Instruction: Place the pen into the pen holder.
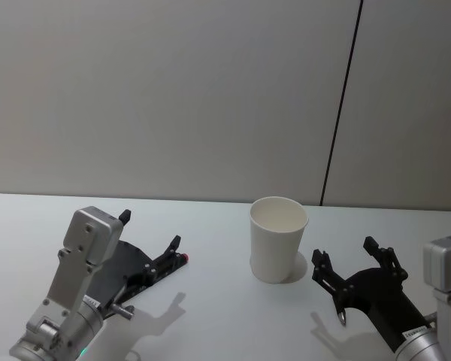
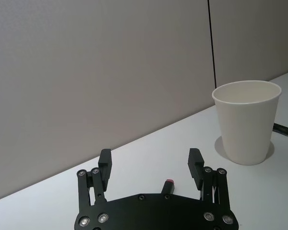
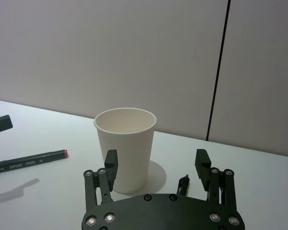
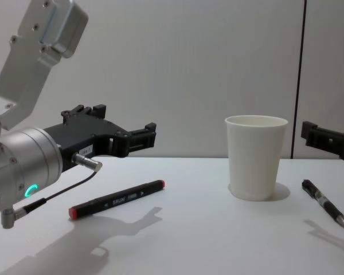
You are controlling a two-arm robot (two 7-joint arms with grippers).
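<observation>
The pen holder, a white paper cup [image 1: 278, 239] [image 4: 256, 157] [image 2: 248, 122] [image 3: 126, 143], stands upright in the middle of the table and looks empty. A black marker pen with red ends [image 4: 117, 199] [image 3: 29, 162] lies flat to its left. My left gripper [image 1: 150, 229] [image 2: 150, 160] [image 4: 126, 123] hovers open just above the marker, holding nothing. A slim black pen [image 4: 324, 201] [image 2: 284, 130] lies right of the cup. Over that pen, my right gripper [image 1: 346, 252] [image 3: 156, 160] hangs open and empty, facing the cup.
The white table [image 1: 210, 316] meets a plain grey wall [image 1: 173, 98] close behind the cup. A dark vertical seam [image 1: 342, 105] runs down the wall.
</observation>
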